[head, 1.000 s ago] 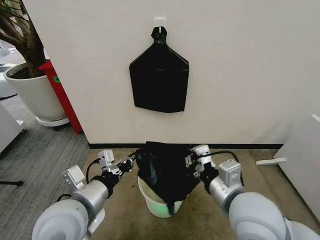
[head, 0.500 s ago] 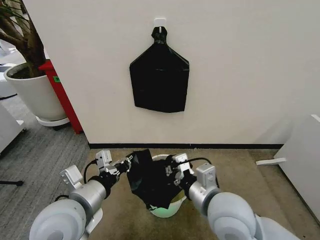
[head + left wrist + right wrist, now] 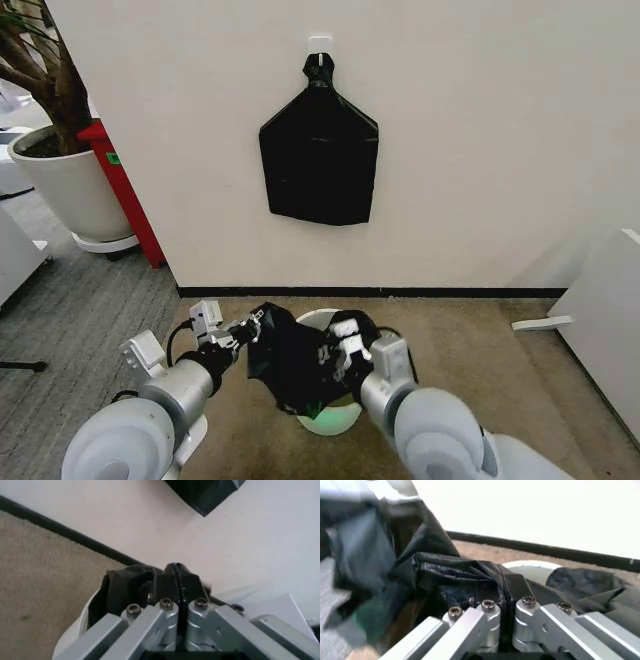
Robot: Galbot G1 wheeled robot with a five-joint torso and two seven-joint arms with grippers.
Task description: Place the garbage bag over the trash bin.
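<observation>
The black garbage bag hangs bunched over the left part of the cream-white trash bin, which stands on the carpet near the wall. My left gripper is shut on the bag's left edge. Shut on the bag's other edge, my right gripper sits above the bin's mouth, close to the left one. The bin's rim shows behind the right fingers. Much of the bin's body is hidden by the bag.
A flat black bag bundle hangs from a wall hook above the bin. A big white plant pot and a red object stand at the far left. A white panel stands at right.
My right gripper has swung left across the bin towards the left gripper, drawing the bag with it. The bag, spread wide before, is now gathered on the bin's left side.
</observation>
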